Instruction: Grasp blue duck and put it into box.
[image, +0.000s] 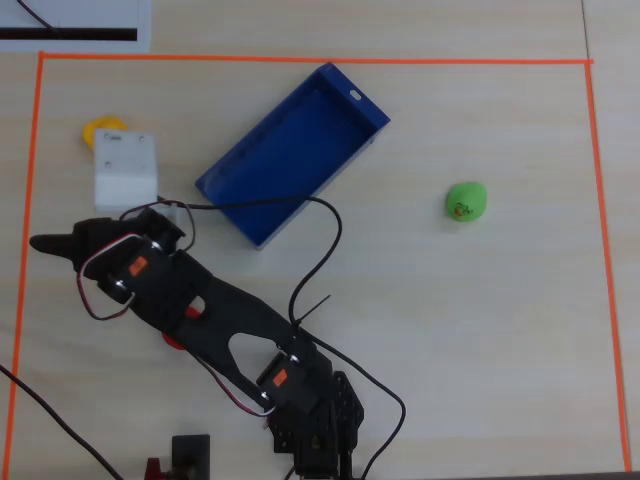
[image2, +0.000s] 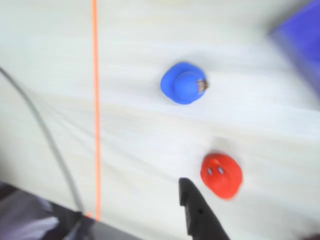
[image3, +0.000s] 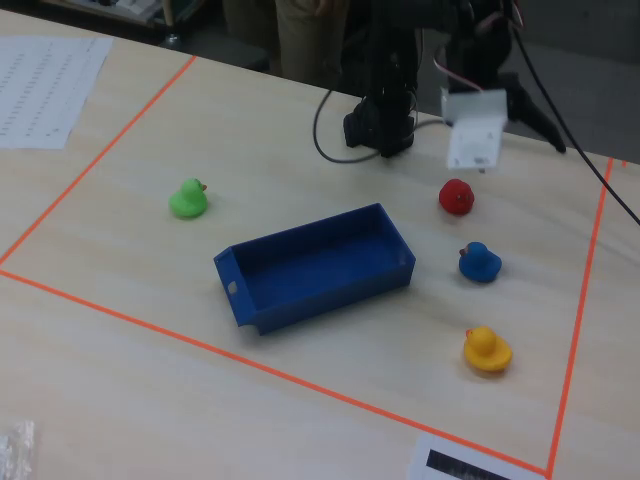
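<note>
Beside the box (image3: 315, 270), the blue duck (image3: 480, 263) stands clear.

We see a green duck (image3: 187, 199) on the pale wooden tabletop (image3: 120, 390), well apart from a red duck (image3: 456, 197) and a yellow duck (image3: 487, 350). Orange tape (image3: 100, 157) borders the area; a printed sheet (image3: 45, 90) lies outside it.

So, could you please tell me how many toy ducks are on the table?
4, all seen in the fixed view: green duck left of the box; to its right, red duck farthest, blue duck in the middle, yellow duck nearest the camera.
</note>
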